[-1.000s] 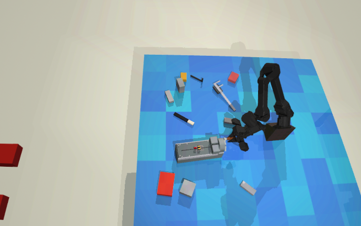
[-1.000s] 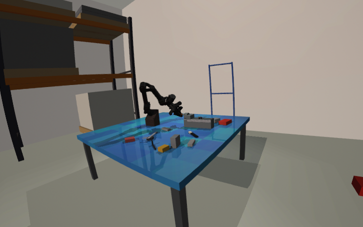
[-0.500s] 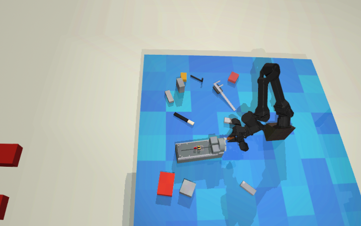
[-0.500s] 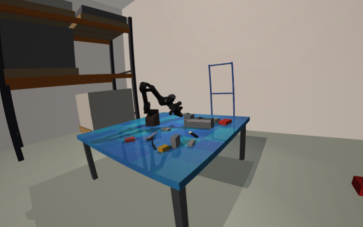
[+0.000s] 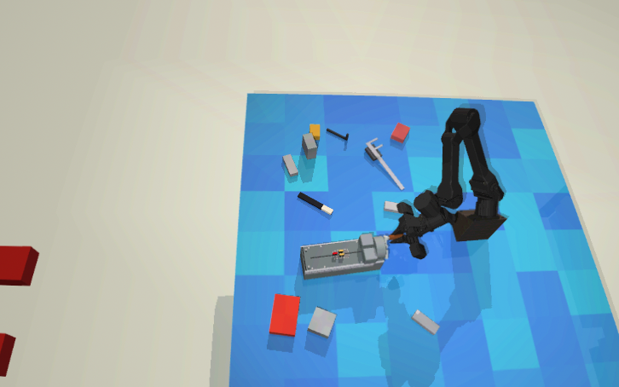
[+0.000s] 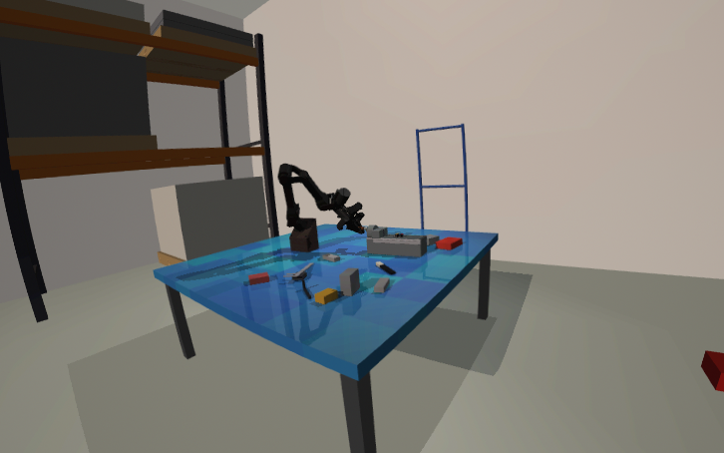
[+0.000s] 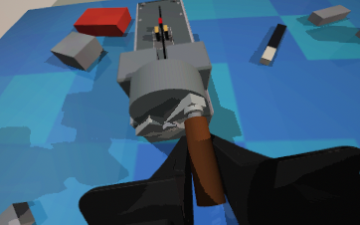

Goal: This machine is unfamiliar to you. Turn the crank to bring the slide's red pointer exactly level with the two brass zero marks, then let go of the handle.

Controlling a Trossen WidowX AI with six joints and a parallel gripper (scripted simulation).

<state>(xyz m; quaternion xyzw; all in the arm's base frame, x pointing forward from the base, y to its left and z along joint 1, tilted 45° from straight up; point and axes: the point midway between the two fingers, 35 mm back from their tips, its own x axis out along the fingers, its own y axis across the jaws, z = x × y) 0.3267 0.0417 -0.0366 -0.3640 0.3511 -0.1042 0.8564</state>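
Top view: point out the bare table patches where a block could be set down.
Bare room lies right of the small grey slab, toward the blue table's near right corner. It is crowded around the black gripper, shut on the brown crank handle, and among the far blocks near the steel caliper.

Nothing to read here: no lettering, labels, brand names or numbers show on any surface in the top, exterior or wrist views; any finer marks are too small to make out.
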